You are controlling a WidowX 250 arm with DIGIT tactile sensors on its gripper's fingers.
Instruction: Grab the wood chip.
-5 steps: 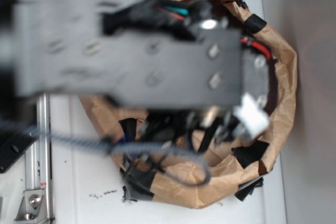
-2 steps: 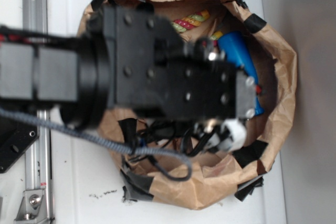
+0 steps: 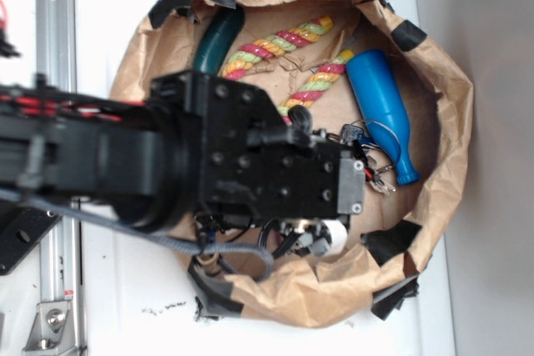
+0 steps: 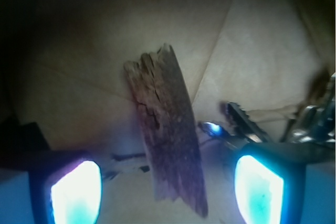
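Observation:
In the wrist view the wood chip [image 4: 168, 129], a flat brown sliver with rough streaked grain, lies on the brown paper floor of the bin. It runs lengthwise between my two glowing fingertips [image 4: 76, 192], which stand wide apart on either side of its near end without touching it. My gripper [image 4: 168, 195] is open and empty, low over the chip. In the exterior view the black arm and gripper [image 3: 321, 235] reach into the bin's lower middle and hide the chip.
The bin is a ring of crumpled brown paper [image 3: 450, 122] with black tape patches. Inside lie a blue bottle-shaped toy [image 3: 380, 106], a multicoloured rope [image 3: 279, 43], a dark green object [image 3: 217, 39] and a bunch of keys [image 3: 367, 160], also right of the chip [image 4: 236, 124].
The arm has drawn back leftwards and sunk into the bin, uncovering the rope, blue toy and keys. The gripper end has moved left and down inside the bin.

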